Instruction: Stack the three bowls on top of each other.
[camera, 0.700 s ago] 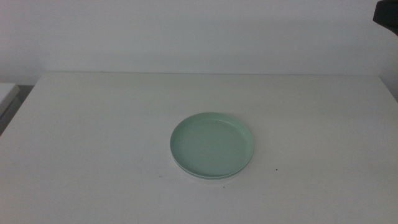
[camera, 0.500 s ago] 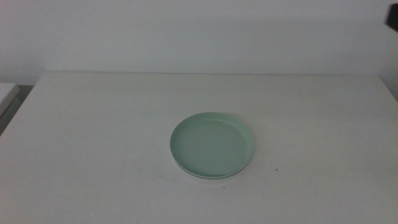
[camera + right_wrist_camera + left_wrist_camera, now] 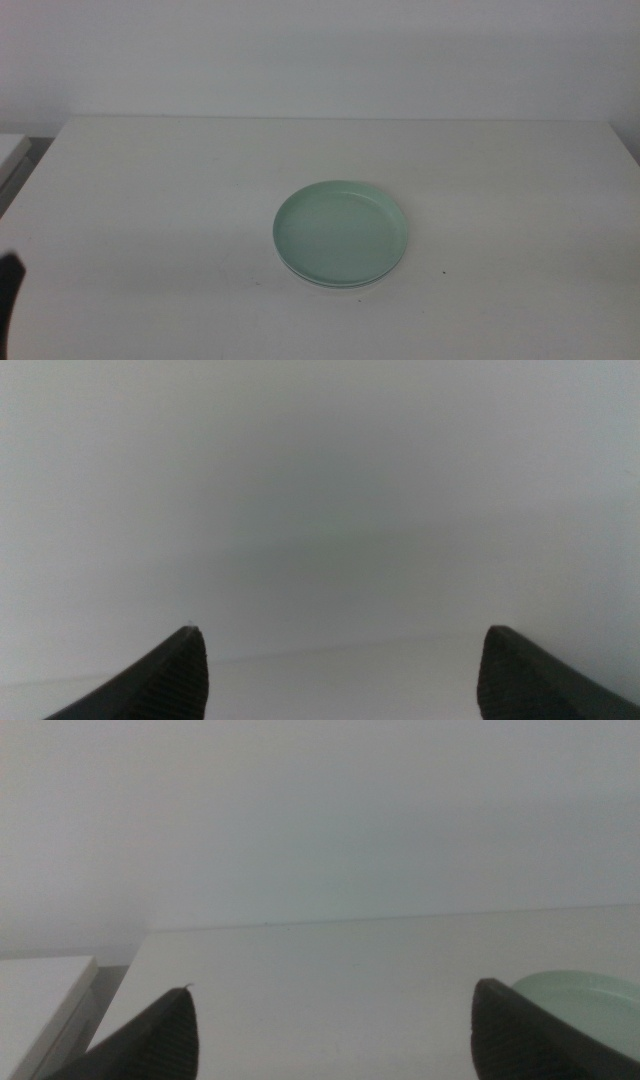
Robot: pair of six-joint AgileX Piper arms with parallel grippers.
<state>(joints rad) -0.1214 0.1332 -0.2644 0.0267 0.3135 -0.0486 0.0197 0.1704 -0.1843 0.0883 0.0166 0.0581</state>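
- The mint green bowl sits on top of a stack near the middle of the white table; a pale rim of another bowl peeks out beneath it (the third cannot be made out).
- The left gripper hangs over the table's left side, jaws spread wide, holding nothing, the green bowl well below and away from the jaws.
- The right gripper is released too, facing the blank wall.

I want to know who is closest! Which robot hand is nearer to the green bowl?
Left. The left gripper is open, with the green bowl in view but well away from the jaws. The right gripper, also open, faces only the wall, with no bowl in sight.
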